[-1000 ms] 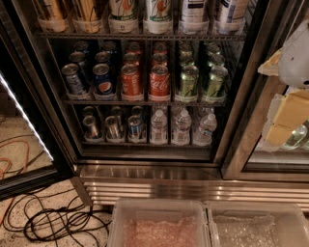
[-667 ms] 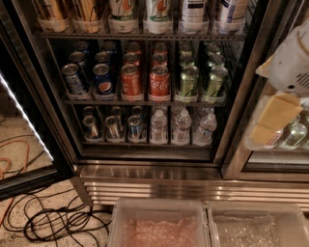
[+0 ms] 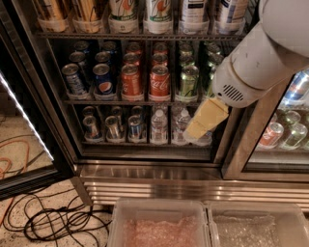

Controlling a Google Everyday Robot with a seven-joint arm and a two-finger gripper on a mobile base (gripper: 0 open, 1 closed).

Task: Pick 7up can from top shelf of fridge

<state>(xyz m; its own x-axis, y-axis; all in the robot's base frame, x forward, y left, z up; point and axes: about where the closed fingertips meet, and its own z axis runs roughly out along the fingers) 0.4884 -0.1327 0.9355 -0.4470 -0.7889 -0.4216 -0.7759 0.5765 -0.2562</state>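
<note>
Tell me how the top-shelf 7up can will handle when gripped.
The 7up can looks slim and glossy: probably tippy, somewhat slippery. Its white cup tray may catch its base. The gripper is lower right, before the water bottles.

I'm seeing the fridge (image 3: 57, 120) sitting dim, a light strip (image 3: 25, 115) glaring at left, its steel base (image 3: 159, 185) glinting, and the gripper (image 3: 206, 119) blurring softly at centre-right.
</note>
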